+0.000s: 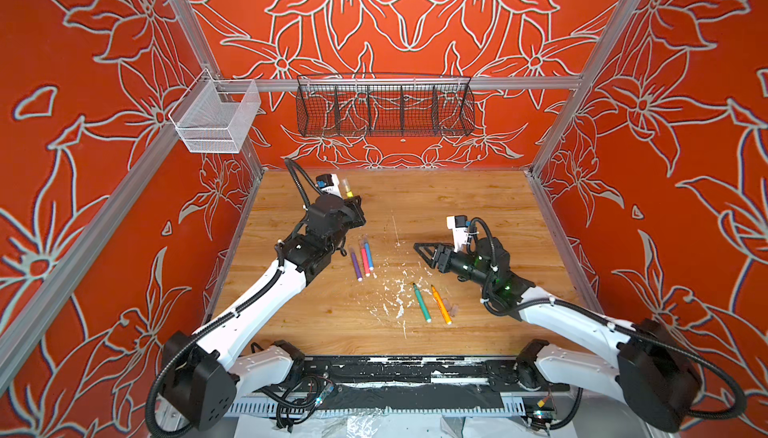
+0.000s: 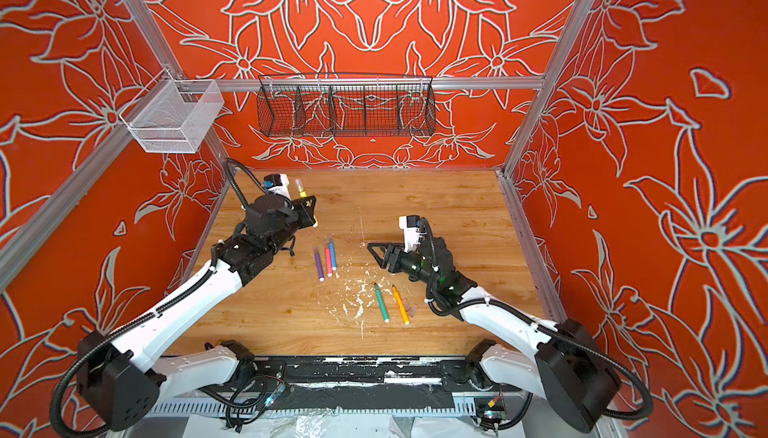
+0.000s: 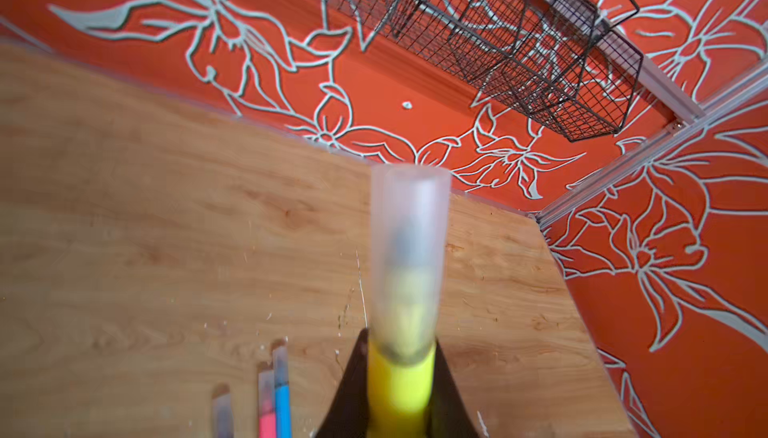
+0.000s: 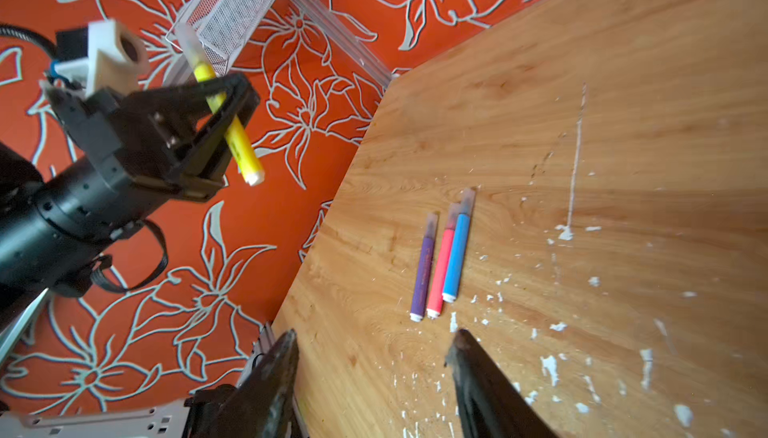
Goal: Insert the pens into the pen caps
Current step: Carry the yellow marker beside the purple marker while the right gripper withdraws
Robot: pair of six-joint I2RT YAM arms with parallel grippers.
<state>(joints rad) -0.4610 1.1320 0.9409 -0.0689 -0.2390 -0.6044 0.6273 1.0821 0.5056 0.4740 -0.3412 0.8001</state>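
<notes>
Left fingers (image 3: 347, 398) clamped on the yellow pen (image 3: 399, 390), held above the bench (image 1: 457, 207) near its back-left corner. A clear cap (image 3: 409, 240) sits over the pen's tip. Purple pen (image 1: 356, 265), pink pen (image 1: 365, 260) and blue pen (image 1: 368, 255) lie side by side on the bench left of centre, close together, all capped. White flecks (image 1: 395, 297) mid-bench. Green pen (image 1: 422, 303) and orange pen (image 1: 441, 306) lie uncapped, slightly apart. Loose pen caps (image 1: 454, 311) just beside the orange pen. Right fingers (image 4: 270, 378) spread apart, empty, above the bench.
</notes>
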